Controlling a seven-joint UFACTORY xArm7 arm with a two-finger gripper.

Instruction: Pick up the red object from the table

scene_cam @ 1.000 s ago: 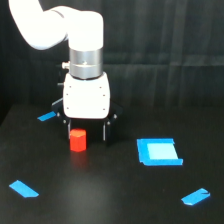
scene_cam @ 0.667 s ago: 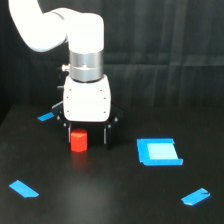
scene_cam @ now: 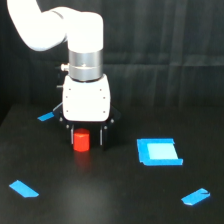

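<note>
Red object: you'll find the red object (scene_cam: 81,140) standing upright on the table (scene_cam: 110,195), left of centre in the exterior view, directly under the arm's white head.
Gripper: the gripper (scene_cam: 86,136) is spread, with one dark finger on each side of the red object. The finger (scene_cam: 103,136) on the view's right shows a wide gap to the block; the one on the view's left is mostly hidden, so you cannot tell if it touches.
Grip: the fingers straddle the block and reach down about level with it; its base looks to sit on the table, with a faint red reflection below.
Arm: the white arm (scene_cam: 55,27) comes in from the upper left of the view and turns straight down through a silver wrist ring into the boxy head.
Blue square: a blue square patch (scene_cam: 158,151) lies flat, well apart on the view's right.
Tape: three blue strips lie on the table, one behind the gripper on the view's left (scene_cam: 46,117), one near the lower left (scene_cam: 23,188), one near the lower right (scene_cam: 195,197).
</note>
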